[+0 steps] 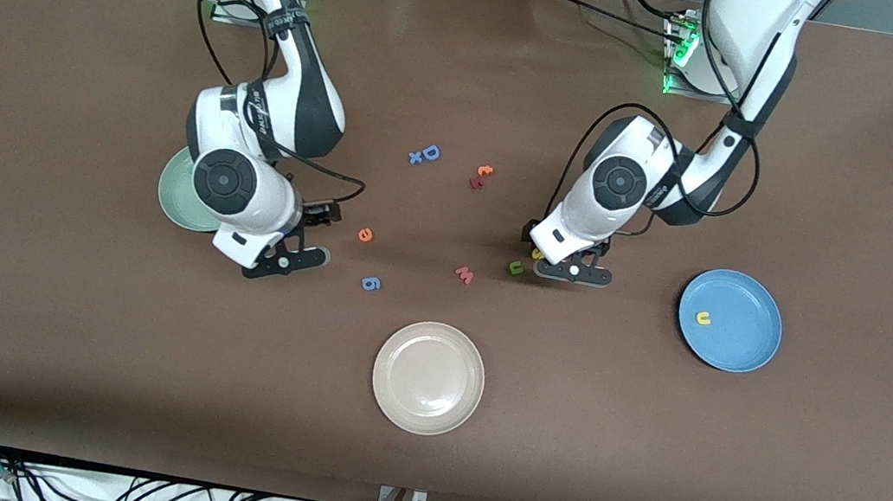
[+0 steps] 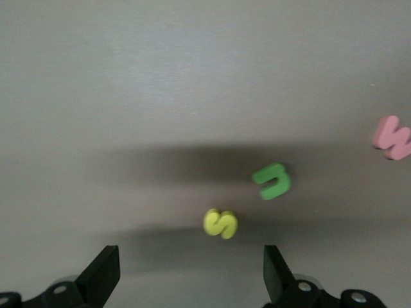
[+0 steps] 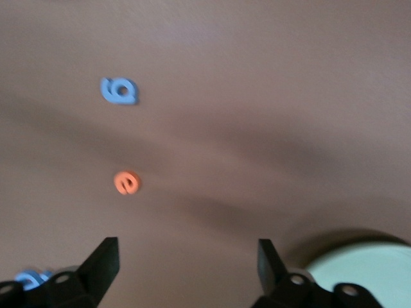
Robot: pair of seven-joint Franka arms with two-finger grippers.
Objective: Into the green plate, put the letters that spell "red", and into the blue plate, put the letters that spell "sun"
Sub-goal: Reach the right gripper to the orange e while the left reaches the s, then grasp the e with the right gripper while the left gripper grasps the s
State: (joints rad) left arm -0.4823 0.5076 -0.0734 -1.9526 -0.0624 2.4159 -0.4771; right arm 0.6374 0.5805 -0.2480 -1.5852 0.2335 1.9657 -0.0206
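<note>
Holds one yellow "n" (image 1: 703, 318) in the blue plate (image 1: 738, 348); green plate (image 1: 176, 199) mostly hidden, cream plate (image 1: 393, 383) bare. Left gripper (image 2: 189, 276) spread wide, empty, over "s" (image 2: 221, 223); right gripper (image 3: 187, 269) likewise near "e" (image 3: 127, 182).

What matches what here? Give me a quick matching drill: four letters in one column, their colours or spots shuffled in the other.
Things:
1. n
2. e
3. w
4. u

Descriptions:
A. green, on the table beside the yellow s
B. pink, on the table
C. yellow, in the blue plate
D. orange, on the table near the right gripper

Pairs: 1-C, 2-D, 3-B, 4-A
</note>
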